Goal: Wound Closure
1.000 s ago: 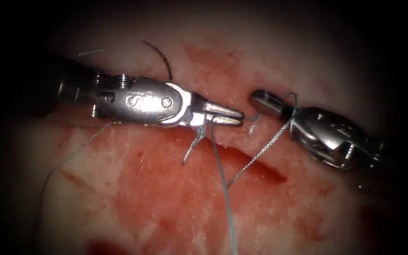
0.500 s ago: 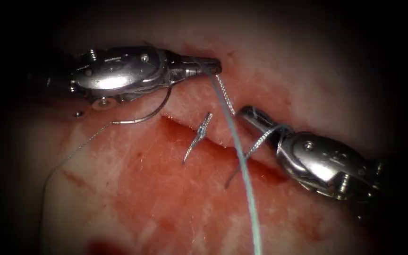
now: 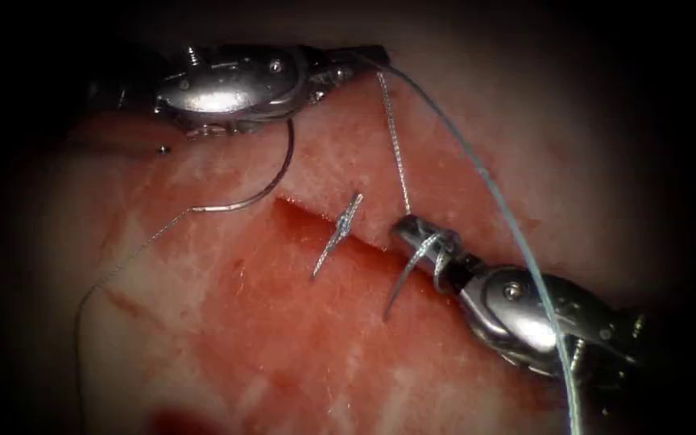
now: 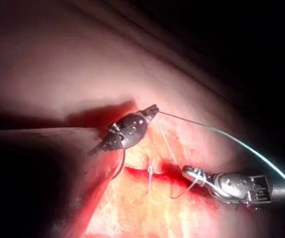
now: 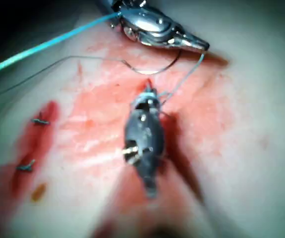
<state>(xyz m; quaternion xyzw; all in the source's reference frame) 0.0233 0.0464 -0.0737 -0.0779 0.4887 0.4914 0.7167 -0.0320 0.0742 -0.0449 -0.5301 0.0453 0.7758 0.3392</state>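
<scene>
left claw (image 3: 364,60) pinching thread (image 3: 394,133); right claw (image 3: 403,228) pressed together, thread-wrapped; needle (image 3: 271,173) loose on tissue (image 3: 283,322)

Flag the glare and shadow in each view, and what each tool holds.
Endoscope view: dark vignette, glare on the left tool, shut on thread that loops round the right tool, whose grip is unclear; needle lies free on the tissue, left of the cut. Left wrist view: heavy shadow beside the left tool. Right wrist view: right tool shadows the tissue.
</scene>
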